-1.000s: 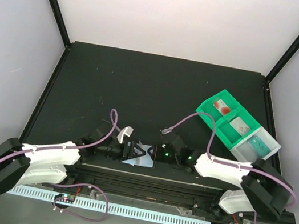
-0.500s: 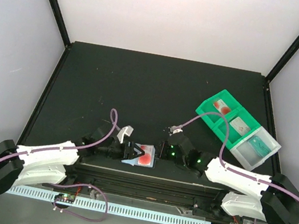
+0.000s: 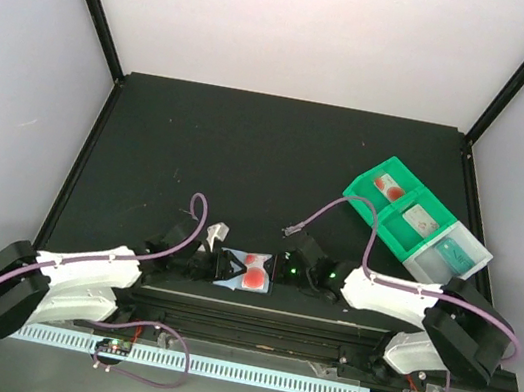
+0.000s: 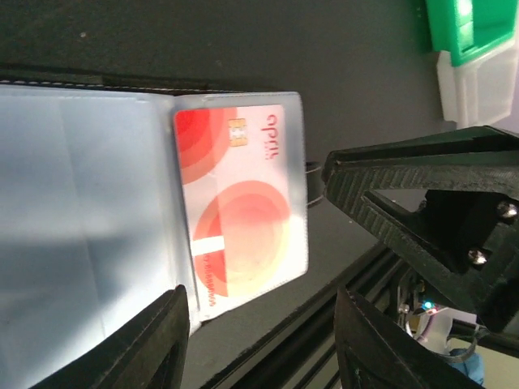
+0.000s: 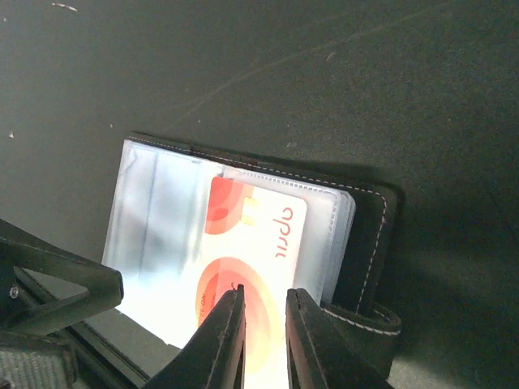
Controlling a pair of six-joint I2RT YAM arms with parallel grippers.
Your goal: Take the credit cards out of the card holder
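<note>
Black and nearly together, our right gripper sits at the near edge of the white-and-red credit card (pinched or not, we cannot tell), lodged in the card holder. Our left gripper, jaws apart, clamps nothing, so a pull may drag the holder. Farther off, the green tray holds other cards.

Lab rig: white-walled booth around black table.
</note>
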